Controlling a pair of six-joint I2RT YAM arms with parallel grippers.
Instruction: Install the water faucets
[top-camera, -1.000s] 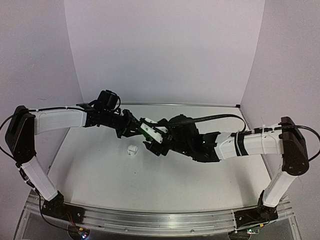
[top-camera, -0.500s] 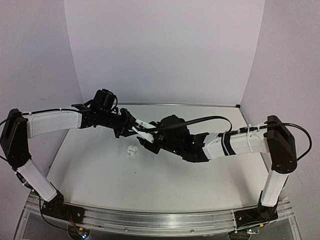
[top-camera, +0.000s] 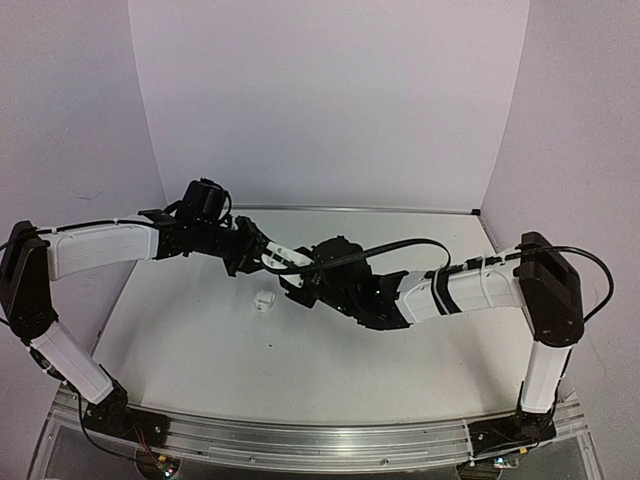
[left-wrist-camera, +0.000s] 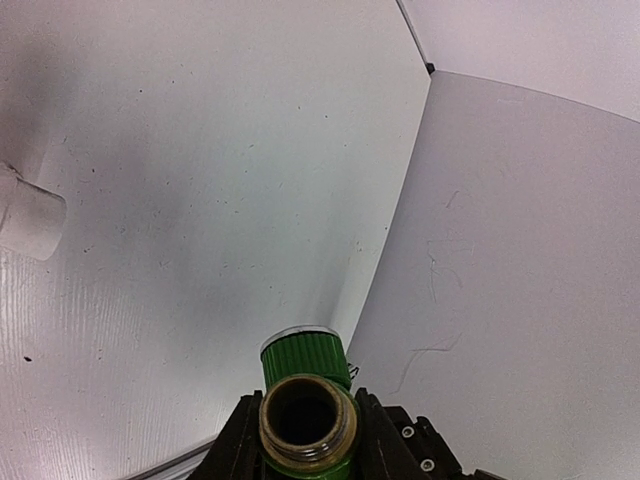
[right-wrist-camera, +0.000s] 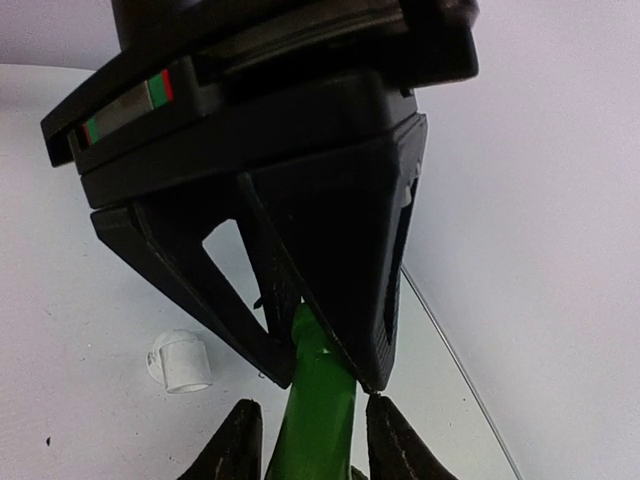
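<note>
The water faucet is a green tap (left-wrist-camera: 300, 362) with a ribbed cap and a brassy threaded mouth facing the left wrist camera. My left gripper (top-camera: 268, 257) is shut on it above the table's middle. In the right wrist view, its green stem (right-wrist-camera: 320, 395) pokes down out of the left gripper's black fingers (right-wrist-camera: 340, 260). My right gripper (right-wrist-camera: 308, 432) has closed from below onto that stem, one fingertip on each side. The white blocky fitting (top-camera: 263, 299) lies on the table just below the left gripper and left of the right one, held by neither.
The white tabletop (top-camera: 200, 340) is ringed by pale walls, with a metal strip along the back edge (top-camera: 360, 210). An aluminium rail (top-camera: 320, 435) carries both arm bases at the near edge. A black cable (top-camera: 400, 245) arcs over the right wrist.
The right arm has pushed left towards the left gripper and its jaws have narrowed around the green stem. The left arm drew back slightly left, still holding the faucet.
</note>
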